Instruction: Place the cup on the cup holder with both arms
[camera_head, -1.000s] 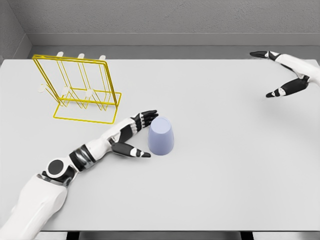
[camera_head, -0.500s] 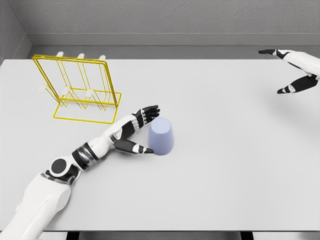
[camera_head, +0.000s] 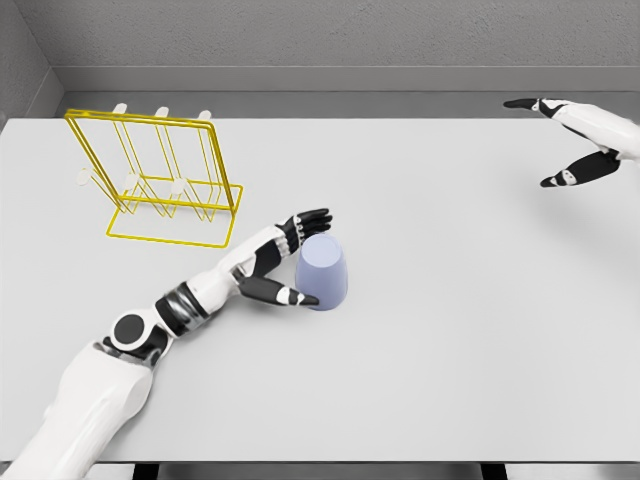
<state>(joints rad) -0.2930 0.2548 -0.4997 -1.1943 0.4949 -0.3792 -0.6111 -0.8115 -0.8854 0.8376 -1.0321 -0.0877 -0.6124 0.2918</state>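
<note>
A pale lavender cup (camera_head: 323, 272) stands upside down on the white table (camera_head: 450, 330), near its middle. My left hand (camera_head: 302, 256) is against the cup's left side, fingers spread past its far edge and thumb along its near base, not closed around it. The yellow wire cup holder (camera_head: 160, 180) with white-tipped pegs stands at the back left, well apart from the cup. My right hand (camera_head: 560, 140) hovers open at the far right, above the table's back corner, holding nothing.
The table's back edge stands a little short of a grey wall. The holder's base frame (camera_head: 170, 240) lies a short way behind and left of my left forearm (camera_head: 190, 300).
My left hand has slid forward to wrap closer around the cup's left side. The right hand drifted right and then slightly back, staying open.
</note>
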